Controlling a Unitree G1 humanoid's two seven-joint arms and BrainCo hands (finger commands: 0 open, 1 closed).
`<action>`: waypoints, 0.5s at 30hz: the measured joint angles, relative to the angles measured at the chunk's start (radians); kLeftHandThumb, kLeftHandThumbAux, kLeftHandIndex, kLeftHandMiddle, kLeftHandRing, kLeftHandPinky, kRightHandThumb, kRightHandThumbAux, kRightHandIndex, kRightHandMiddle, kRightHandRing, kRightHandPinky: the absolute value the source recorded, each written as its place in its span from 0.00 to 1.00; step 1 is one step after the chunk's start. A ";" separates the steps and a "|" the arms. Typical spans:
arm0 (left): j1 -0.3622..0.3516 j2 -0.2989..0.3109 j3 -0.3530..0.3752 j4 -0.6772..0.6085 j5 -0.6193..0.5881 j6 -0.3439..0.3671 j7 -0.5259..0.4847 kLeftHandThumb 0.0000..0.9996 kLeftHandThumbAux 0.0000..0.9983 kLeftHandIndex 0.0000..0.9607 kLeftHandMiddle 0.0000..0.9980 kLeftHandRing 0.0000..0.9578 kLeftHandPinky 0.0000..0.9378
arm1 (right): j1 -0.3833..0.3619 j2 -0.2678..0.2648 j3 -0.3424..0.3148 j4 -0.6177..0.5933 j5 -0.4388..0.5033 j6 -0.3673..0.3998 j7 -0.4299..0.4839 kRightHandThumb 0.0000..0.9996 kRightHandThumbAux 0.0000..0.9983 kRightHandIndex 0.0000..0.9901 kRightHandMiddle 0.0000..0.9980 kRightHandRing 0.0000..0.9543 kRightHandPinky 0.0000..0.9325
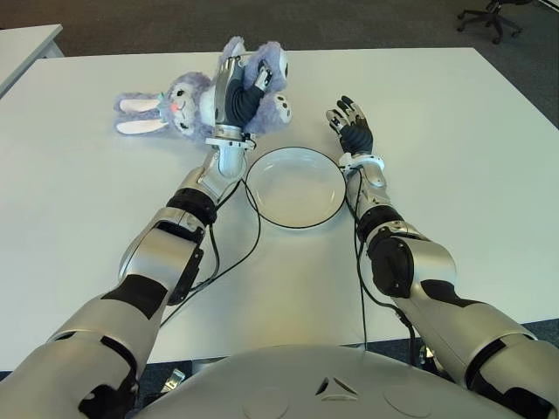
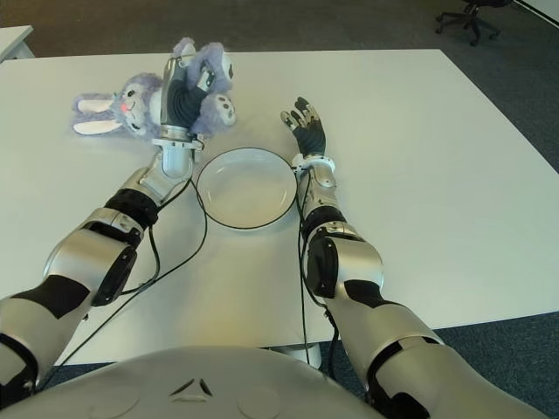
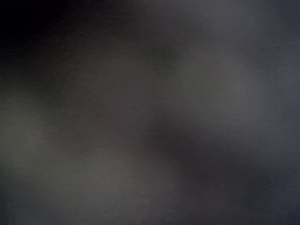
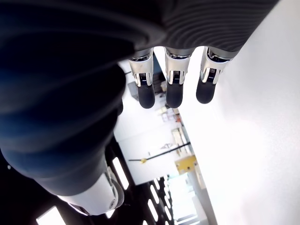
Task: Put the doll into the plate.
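Observation:
The doll [image 1: 179,100] is a purple plush bunny with white ears, held up over the far left of the white table [image 1: 454,157]. Its ears point left. My left hand [image 1: 234,92] is over the doll's body with its fingers curled around the plush. The left wrist view is dark and shows nothing clear. The plate [image 1: 295,190], white with a dark rim and nothing in it, sits just right of and nearer than the doll. My right hand [image 1: 351,127] shows beside the plate's far right edge, fingers [image 4: 174,89] stretched out and holding nothing.
Black cables [image 1: 253,240] run along both forearms over the table near the plate. A second white table [image 1: 22,44] stands at the far left, and an office chair [image 1: 493,17] stands on the dark floor at the far right.

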 measured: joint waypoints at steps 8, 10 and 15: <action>-0.027 0.000 -0.014 -0.034 0.045 0.035 0.002 0.87 0.63 0.85 0.89 0.92 0.91 | -0.001 0.001 0.000 0.000 0.000 0.000 -0.001 0.42 0.84 0.13 0.10 0.07 0.08; -0.031 0.000 -0.020 -0.046 0.056 0.049 0.003 0.87 0.63 0.84 0.88 0.91 0.90 | -0.001 0.001 0.000 0.000 0.000 0.000 -0.001 0.42 0.84 0.12 0.10 0.07 0.08; -0.034 -0.002 -0.028 -0.069 0.073 0.086 0.008 0.84 0.63 0.84 0.89 0.92 0.92 | -0.001 0.003 -0.001 0.000 0.000 0.000 -0.001 0.42 0.85 0.14 0.10 0.08 0.08</action>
